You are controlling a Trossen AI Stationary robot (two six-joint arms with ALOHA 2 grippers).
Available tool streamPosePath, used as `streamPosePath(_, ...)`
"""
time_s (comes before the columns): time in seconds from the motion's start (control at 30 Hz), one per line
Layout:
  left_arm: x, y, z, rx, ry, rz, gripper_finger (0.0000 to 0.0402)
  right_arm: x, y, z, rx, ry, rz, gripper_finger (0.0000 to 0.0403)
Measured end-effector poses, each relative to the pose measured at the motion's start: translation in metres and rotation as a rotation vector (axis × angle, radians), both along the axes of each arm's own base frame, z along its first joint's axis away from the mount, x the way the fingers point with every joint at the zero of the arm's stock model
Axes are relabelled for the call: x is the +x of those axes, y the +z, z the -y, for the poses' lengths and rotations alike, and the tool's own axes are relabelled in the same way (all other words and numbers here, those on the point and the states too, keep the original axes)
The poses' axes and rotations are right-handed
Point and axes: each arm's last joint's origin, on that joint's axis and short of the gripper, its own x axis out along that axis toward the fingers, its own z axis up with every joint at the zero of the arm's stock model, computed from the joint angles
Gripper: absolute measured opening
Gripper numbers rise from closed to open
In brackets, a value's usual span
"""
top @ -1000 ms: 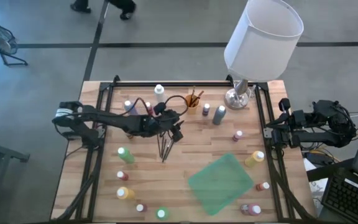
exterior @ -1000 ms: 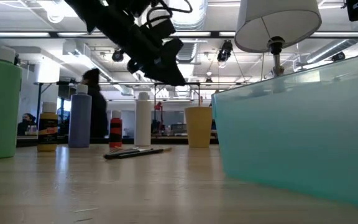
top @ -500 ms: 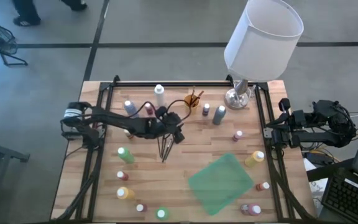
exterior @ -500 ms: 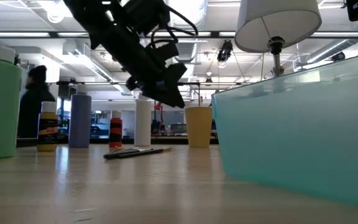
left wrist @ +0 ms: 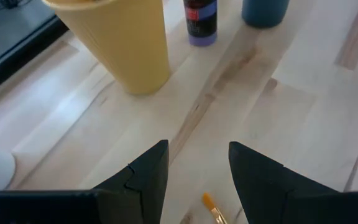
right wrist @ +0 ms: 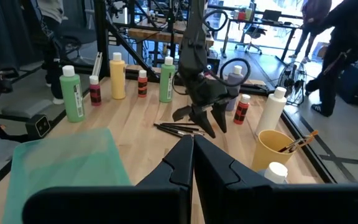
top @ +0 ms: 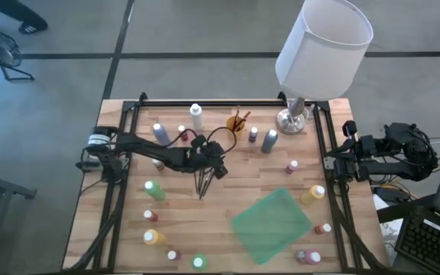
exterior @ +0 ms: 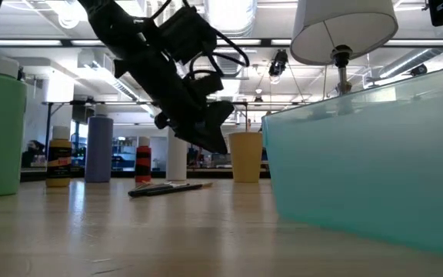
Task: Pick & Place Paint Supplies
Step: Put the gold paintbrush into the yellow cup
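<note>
Several thin dark-handled brushes (top: 202,183) lie in a bundle on the table's middle; they also show in the low view (exterior: 168,188). My left gripper (top: 221,171) hangs open a little above their far ends, slanting down, touching nothing. In its wrist view (left wrist: 197,158) one orange brush tip (left wrist: 211,203) shows below the gap between the fingers. Paint bottles stand scattered, among them a green one (top: 153,190) and a yellow one (top: 312,195). My right gripper (right wrist: 191,149) waits shut above the table's right edge (top: 331,163).
A yellow cup (top: 237,126) holding brushes stands just beyond the left gripper. A green tray (top: 272,223) lies at the near right. A white-shaded lamp (top: 323,50) on a silver base (top: 292,119) stands at the far right. Bottles ring the table's left, near and right edges.
My left gripper has come down toward the bundle of brushes and tipped a little further downward, its fingers staying equally open. The brushes have not moved.
</note>
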Motion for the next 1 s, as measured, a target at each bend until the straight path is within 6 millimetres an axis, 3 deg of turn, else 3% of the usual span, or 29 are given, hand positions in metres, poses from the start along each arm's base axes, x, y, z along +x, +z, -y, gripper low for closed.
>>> streamPosePath(0.3, 0.002, -0.017, 0.000, -0.016, 0.014, -0.039, 0.0174, 0.000, 0.000, 0.000, 0.000, 0.000, 0.000, 0.0008)
streamPosePath(1.0, -0.001, -0.026, 0.001, -0.054, 0.012, -0.087, 0.0174, 0.000, 0.000, 0.000, 0.000, 0.000, 0.000, 0.0008)
